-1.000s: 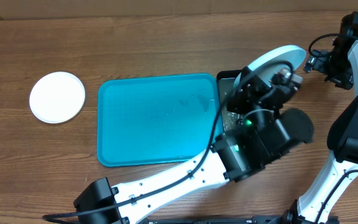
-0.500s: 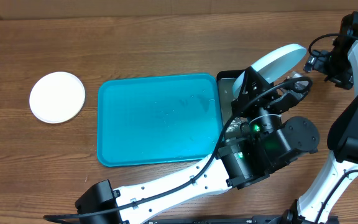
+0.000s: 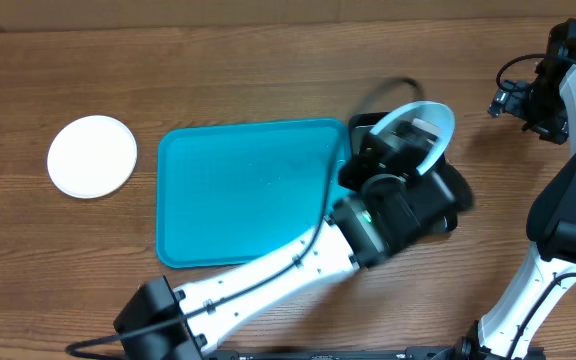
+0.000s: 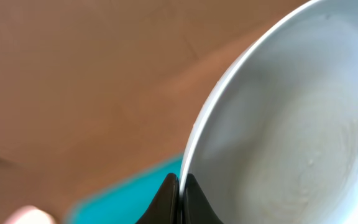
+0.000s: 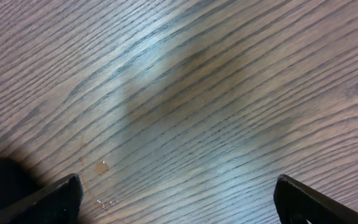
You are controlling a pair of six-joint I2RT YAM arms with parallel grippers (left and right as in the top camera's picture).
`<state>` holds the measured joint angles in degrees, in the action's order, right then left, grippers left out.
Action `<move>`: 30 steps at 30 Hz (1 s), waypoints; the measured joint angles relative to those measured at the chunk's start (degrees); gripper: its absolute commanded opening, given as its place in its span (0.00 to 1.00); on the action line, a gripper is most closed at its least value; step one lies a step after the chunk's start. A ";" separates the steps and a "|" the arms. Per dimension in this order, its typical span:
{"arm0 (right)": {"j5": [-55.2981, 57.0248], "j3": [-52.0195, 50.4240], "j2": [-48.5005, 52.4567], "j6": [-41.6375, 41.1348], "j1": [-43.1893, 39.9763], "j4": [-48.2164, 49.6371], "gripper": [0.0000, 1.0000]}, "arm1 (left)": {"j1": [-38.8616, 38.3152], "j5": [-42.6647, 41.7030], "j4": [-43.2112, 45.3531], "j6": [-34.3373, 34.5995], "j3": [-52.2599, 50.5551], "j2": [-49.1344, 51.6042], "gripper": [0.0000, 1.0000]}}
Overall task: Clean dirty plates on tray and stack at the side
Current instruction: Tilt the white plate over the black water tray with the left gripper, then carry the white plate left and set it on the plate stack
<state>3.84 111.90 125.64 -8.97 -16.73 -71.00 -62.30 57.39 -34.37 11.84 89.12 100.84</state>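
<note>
One plate aside, one held
Left gripper [image 4: 180,200] pinches light blue plate [image 3: 438,114]; right gripper [image 5: 179,200] wide, empty; white plate [image 3: 92,156] near left edge; turquoise tray [image 3: 238,200] bare.

- No writing, label, brand, number or sign can be read in any of the three views;
- the tray [image 3: 238,200], the white plate [image 3: 92,156] and the light blue plate [image 4: 303,124] show plain surfaces without legible print; the left wrist view is blurred.
</note>
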 measured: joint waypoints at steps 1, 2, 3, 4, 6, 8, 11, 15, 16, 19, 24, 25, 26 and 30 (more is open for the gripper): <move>0.04 0.02 0.00 -0.04 0.00 0.04 1.00 | 2.47 -5.05 -1.09 5.14 -0.74 0.00 0.04; 0.00 0.00 0.00 -0.02 0.00 -0.02 1.00 | 4.37 -8.79 -1.20 8.17 -1.55 0.00 0.04; 0.04 0.00 0.00 -0.02 -0.02 -0.02 1.00 | 6.51 -12.68 -1.18 11.23 -2.47 0.00 0.04; 0.02 0.02 0.00 0.00 0.00 0.02 1.00 | 8.81 -16.59 -1.03 14.45 -3.50 0.00 0.04; 0.02 0.00 -0.02 -0.02 0.00 0.02 1.00 | 13.88 -24.24 -0.87 19.26 -6.03 0.00 0.04; 0.02 0.02 -0.02 0.02 0.00 0.02 1.00 | 19.37 -32.35 -0.81 23.28 -8.52 0.00 0.04; 0.02 0.00 0.00 0.00 0.00 0.04 1.00 | 27.04 -42.84 -0.90 26.43 -10.93 0.00 0.04; 0.02 0.00 -0.02 0.00 0.00 0.02 1.00 | 38.49 -55.21 -2.45 28.52 -12.83 0.00 0.04; 0.00 0.00 -0.02 -0.02 0.00 0.00 1.00 | 41.00 -57.55 -3.02 28.57 -13.05 0.02 0.04; 0.04 0.00 0.00 -0.02 -0.02 0.02 1.00 | 49.51 -62.75 -5.92 28.74 -13.27 0.00 0.04; 0.00 0.00 -0.02 -0.02 0.00 0.00 1.00 | 63.06 -66.51 -10.01 27.34 -13.35 0.00 0.04; 0.00 0.02 -0.02 0.00 0.00 0.02 1.00 | 65.75 -66.79 -10.23 26.75 -13.35 0.00 0.04; 0.02 0.00 -0.02 0.00 0.00 0.02 1.00 | 68.61 -66.86 -10.67 25.99 -13.35 0.02 0.04; 0.02 0.00 -0.02 0.00 0.00 0.02 1.00 | 79.87 -66.23 -12.61 24.13 -13.35 0.00 0.04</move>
<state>3.86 111.90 125.62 -8.97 -16.73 -70.98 17.56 -8.84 -46.98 35.97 75.77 100.84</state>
